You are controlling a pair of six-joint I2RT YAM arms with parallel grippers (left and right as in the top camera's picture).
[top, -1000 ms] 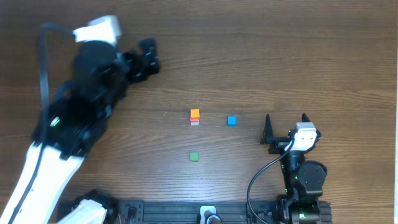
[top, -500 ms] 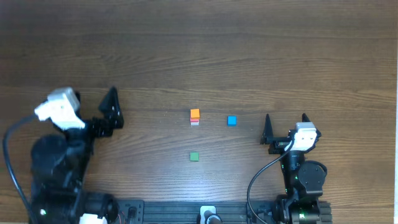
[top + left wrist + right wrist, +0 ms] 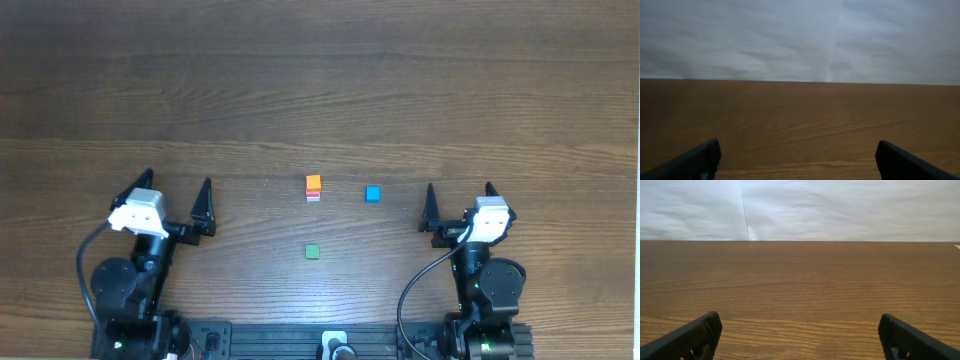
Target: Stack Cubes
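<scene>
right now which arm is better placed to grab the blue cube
Right, probably. The blue cube lies much nearer the open right hand, with nothing between them. The left hand, also open, would have to reach past the orange-topped stack.

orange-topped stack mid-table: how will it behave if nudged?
Probably tips or shears: the orange cube sits on a lower cube, a narrow footing. Likely light and rigid, given its small blocky shape, so it should slide easily on the smooth wooden table.
</scene>
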